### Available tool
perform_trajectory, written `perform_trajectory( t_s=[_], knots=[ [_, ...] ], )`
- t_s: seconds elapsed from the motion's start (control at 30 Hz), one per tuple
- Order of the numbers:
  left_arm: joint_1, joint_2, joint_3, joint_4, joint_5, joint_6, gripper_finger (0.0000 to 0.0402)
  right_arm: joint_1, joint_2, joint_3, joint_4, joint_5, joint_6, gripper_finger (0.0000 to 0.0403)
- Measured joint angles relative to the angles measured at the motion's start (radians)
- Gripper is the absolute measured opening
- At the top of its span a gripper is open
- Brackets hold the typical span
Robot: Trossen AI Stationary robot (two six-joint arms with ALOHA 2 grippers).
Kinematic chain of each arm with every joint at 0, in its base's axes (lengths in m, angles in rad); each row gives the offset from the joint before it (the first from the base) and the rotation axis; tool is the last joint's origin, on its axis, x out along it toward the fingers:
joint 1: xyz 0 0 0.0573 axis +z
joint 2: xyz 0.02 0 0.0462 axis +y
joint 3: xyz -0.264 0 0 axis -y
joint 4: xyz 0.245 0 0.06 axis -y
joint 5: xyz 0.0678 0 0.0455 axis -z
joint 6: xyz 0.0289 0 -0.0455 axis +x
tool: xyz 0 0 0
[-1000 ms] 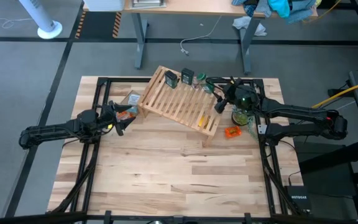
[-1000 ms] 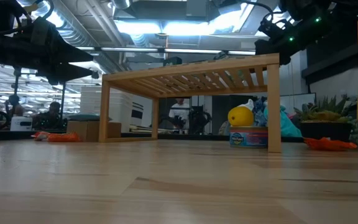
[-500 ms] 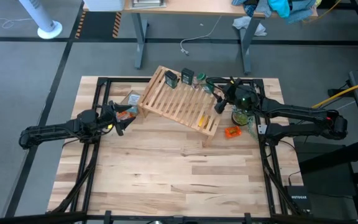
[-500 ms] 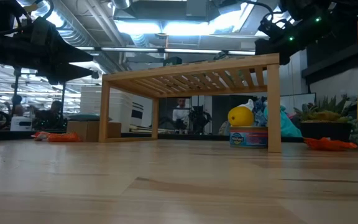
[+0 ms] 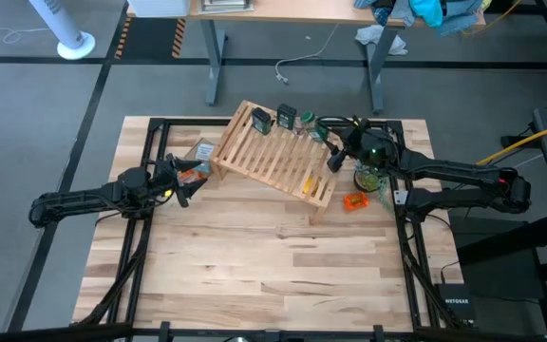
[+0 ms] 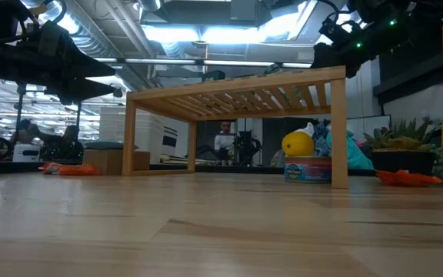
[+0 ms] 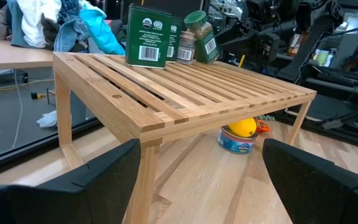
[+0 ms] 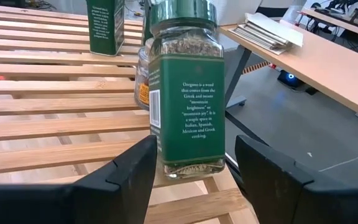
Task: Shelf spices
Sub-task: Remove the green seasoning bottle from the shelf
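Grey floor surrounds the pale wooden surface (image 5: 254, 266) in the high view, where the slatted shelf (image 5: 273, 157) stands tilted near the far edge. I count 2 dark squarish jars there, 1 at the shelf's far corner (image 5: 261, 120) and 1 beside it (image 5: 285, 116); the 2 small jars cluster (image 5: 305, 122) just past them, hard to separate from above. The right gripper (image 5: 334, 157) sits at that end of the shelf, far nearer the jars than the left gripper (image 5: 184, 186), which waits off the shelf's opposite end by a tan box (image 5: 200, 150).

From the low view, the shelf (image 6: 237, 81) shows edge-on; the jars on top cannot be made out.

Through the left wrist view, 1 dark tin (image 7: 146, 35) hides most of the second, with a tiny clear jar (image 7: 186, 47) and the green-labelled jar (image 7: 202, 36) behind; its jaws stand wide apart, empty.

The right wrist view puts the green-labelled oregano jar (image 8: 187, 93) directly between the right jaws, long axis tilted. The jaws stand apart on either side; whether they touch its sides I cannot tell.
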Motion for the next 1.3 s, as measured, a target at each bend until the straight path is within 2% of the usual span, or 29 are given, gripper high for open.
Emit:
perform_trajectory(
  t_s=[0.13,0.47,0.57,0.73,0.87,1.03,1.2,1.3],
  knots=[
    [0.0,0.0,0.0,0.0,0.0,0.0,0.0331,-0.001,-0.001,0.0,0.0,-0.08,-0.036,0.0223],
    [0.0,0.0,0.0,0.0,0.0,0.0,0.0331,-0.009,-0.023,0.0,0.04,-0.047,-0.073,0.0226],
    [0.0,0.0,0.0,0.0,0.0,0.0,0.0331,-0.009,-0.023,0.0,0.052,-0.047,-0.076,0.0251],
    [0.0,0.0,0.0,0.0,0.0,0.0,0.0331,-0.047,-0.023,0.0,0.053,-0.072,-0.072,0.0335],
    [0.0,0.0,0.0,0.0,0.0,0.0,0.0331,-0.11,-0.023,0.0,0.048,-0.152,-0.015,0.0392],
    [0.0,0.0,0.0,0.0,0.0,0.0,0.0331,-0.189,-0.023,0.0,0.047,-0.347,0.027,0.0377],
    [0.0,0.0,0.0,0.0,0.0,0.0,0.0331,-0.247,-0.016,0.0,0.048,-0.39,0.031,0.0386],
    [0.0,0.0,0.0,0.0,0.0,0.0,0.0331,-0.281,-0.002,0.0,0.053,-0.47,0.042,0.0397]
  ],
)
